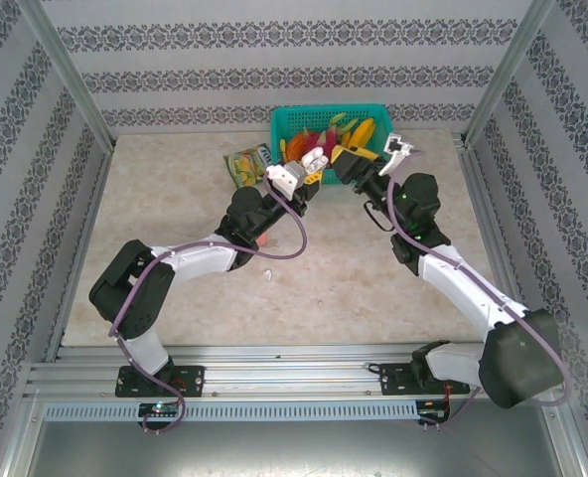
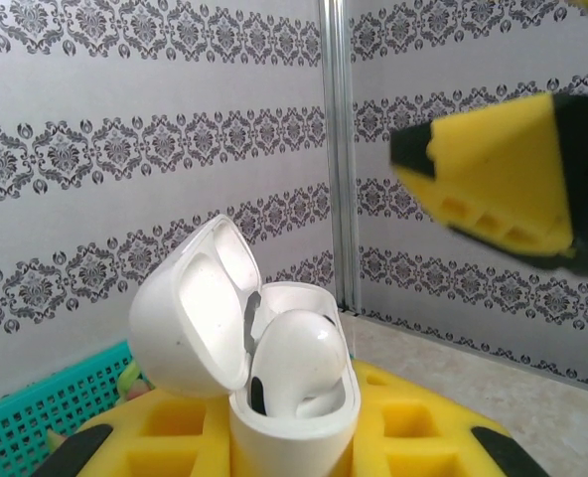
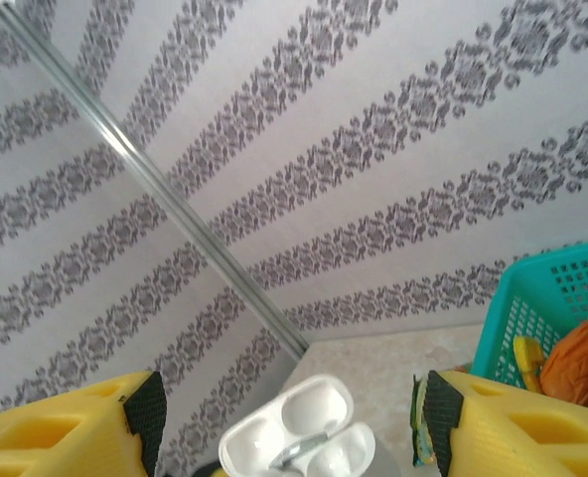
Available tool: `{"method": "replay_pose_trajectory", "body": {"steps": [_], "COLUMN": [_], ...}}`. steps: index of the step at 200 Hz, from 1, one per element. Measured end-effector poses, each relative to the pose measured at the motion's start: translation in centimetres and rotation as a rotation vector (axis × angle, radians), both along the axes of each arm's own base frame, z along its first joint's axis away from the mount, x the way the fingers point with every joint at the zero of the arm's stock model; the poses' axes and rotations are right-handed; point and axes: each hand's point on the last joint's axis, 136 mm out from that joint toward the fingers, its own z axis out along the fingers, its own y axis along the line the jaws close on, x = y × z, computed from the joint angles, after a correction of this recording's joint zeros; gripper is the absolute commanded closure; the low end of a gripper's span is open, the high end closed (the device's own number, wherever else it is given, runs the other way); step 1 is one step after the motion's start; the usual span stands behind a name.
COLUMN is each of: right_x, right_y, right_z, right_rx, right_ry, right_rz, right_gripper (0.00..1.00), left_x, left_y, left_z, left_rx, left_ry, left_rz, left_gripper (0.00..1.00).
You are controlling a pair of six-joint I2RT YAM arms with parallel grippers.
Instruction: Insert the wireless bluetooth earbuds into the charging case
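The white charging case (image 2: 294,397) stands upright with its lid swung open to the left, and my left gripper (image 2: 294,452) is shut on its lower body between yellow fingers (image 2: 155,437). One white earbud (image 2: 296,360) sits in the case, bulb upward. In the top view the case (image 1: 315,157) is held above the table in front of the basket. My right gripper (image 3: 289,422) hovers open just above the case (image 3: 294,437), apart from it, nothing between its pads. One of its yellow fingers (image 2: 503,179) shows at the upper right. A tiny white earbud-like piece (image 1: 267,275) lies on the table.
A teal basket (image 1: 296,121) with orange and yellow fruit stands at the back centre, right behind both grippers. A green-yellow snack packet (image 1: 246,164) lies to its left. Patterned walls and metal posts (image 2: 336,149) close in the table. Basket mesh (image 3: 552,298) is near the right gripper.
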Motion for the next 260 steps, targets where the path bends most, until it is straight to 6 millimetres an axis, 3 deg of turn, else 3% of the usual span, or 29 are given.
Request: {"method": "replay_pose_trajectory", "body": {"steps": [30, 58, 77, 112, 164, 184, 208, 260], "right_x": [-0.7, -1.8, -2.3, -2.9, -6.0, -7.4, -8.6, -9.4], "right_y": [-2.2, -3.0, -3.1, -2.9, 1.9, 3.8, 6.1, 11.2], "right_z": [1.1, -0.4, -3.0, -9.8, -19.8, -22.5, -24.4, -27.4], "right_rx": [0.044, 0.033, 0.010, -0.055, -0.270, -0.383, -0.509, -0.752], "right_ry": [0.021, 0.103, 0.193, 0.415, 0.752, 0.844, 0.905, 1.003], "right_rz": [-0.036, -0.048, -0.051, -0.058, 0.047, 0.084, 0.117, 0.142], "right_gripper": [0.28, 0.28, 0.28, 0.29, 0.31, 0.32, 0.32, 0.32], "left_x": [-0.3, -0.5, -0.5, -0.7, -0.5, -0.4, -0.6, -0.8], "left_y": [0.6, 2.0, 3.9, 7.9, 14.3, 16.4, 18.3, 22.0], "left_z": [-0.7, -0.6, -0.3, 0.0, -2.3, -3.5, -4.4, -4.3], "left_rx": [0.008, 0.008, 0.005, -0.001, 0.003, 0.002, -0.007, -0.043], "left_ry": [0.013, 0.014, 0.011, 0.005, 0.058, 0.085, 0.106, 0.105], "left_rz": [0.012, 0.031, 0.065, 0.137, 0.259, 0.301, 0.335, 0.410], "left_gripper": [1.00, 1.00, 1.00, 1.00, 1.00, 1.00, 1.00, 1.00]}}
